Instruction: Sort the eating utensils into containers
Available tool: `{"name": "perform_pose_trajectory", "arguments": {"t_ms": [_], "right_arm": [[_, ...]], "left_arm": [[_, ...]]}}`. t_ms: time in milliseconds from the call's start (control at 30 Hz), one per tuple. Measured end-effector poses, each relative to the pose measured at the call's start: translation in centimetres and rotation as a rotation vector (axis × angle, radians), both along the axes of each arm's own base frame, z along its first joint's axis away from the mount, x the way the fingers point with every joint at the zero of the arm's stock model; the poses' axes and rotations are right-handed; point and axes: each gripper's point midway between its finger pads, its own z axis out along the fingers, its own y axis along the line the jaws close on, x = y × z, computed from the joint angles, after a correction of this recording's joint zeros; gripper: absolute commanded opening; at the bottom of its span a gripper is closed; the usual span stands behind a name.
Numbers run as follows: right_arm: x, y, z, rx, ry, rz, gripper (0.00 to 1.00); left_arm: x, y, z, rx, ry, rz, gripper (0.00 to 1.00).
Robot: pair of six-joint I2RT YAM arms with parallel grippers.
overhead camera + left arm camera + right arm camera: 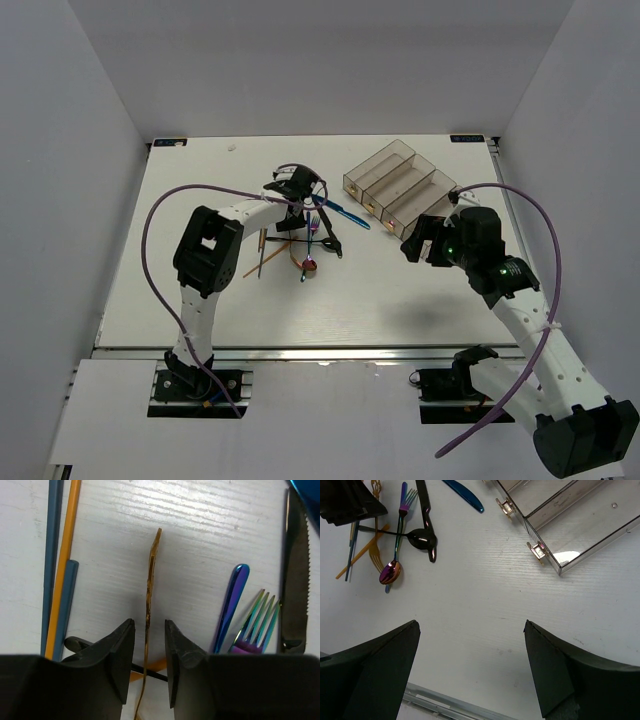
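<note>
The utensils lie in a pile at the table's middle. My left gripper is low over the pile. In the left wrist view its jaws stand narrowly open on either side of a thin gold utensil seen on edge, with a gap on each side. Beside it lie an orange chopstick, an iridescent handle, an iridescent fork and a black knife. The blue knife lies toward the containers. My right gripper is wide open and empty over bare table.
The right wrist view shows the blue knife, a black spoon, an iridescent spoon and the clear bins' near end with gold clasps. The table's front edge rail is close below the right gripper.
</note>
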Motion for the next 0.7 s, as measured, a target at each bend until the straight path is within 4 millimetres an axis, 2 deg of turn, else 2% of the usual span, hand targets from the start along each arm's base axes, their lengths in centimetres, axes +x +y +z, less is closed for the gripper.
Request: {"name": "perform_pose_trajectory", "arguments": {"t_ms": [67, 100, 233, 333, 500, 600, 700], "right_arm": [[0.0, 0.0, 0.0, -0.001, -0.001, 0.002, 0.89], [0.0, 0.0, 0.0, -0.001, -0.002, 0.003, 0.89], [0.0, 0.1, 0.0, -0.005, -0.003, 0.007, 0.89], [-0.1, 0.1, 0.0, -0.006, -0.004, 0.011, 0.89], [-0.1, 0.7, 0.3, 0.013, -0.010, 0.036, 0.89], [-0.1, 1.7, 0.9, 0.056, -0.034, 0.084, 0.89], [-0.5, 3.5, 1.6, 0.133, -0.056, 0.170, 0.89]], "left_arm": [[0.2, 0.0, 0.0, 0.002, -0.004, 0.002, 0.37], [0.2, 0.0, 0.0, 0.003, -0.004, 0.002, 0.33], [0.3, 0.2, -0.1, 0.017, -0.008, 0.007, 0.06], [0.4, 0.2, -0.1, 0.016, -0.014, 0.009, 0.00], [0.0, 0.3, 0.9, -0.002, -0.030, 0.003, 0.00], [-0.1, -0.1, 3.6, -0.052, -0.081, -0.012, 0.00], [-0.3, -1.2, 8.9, -0.171, -0.186, -0.053, 0.00]]}}
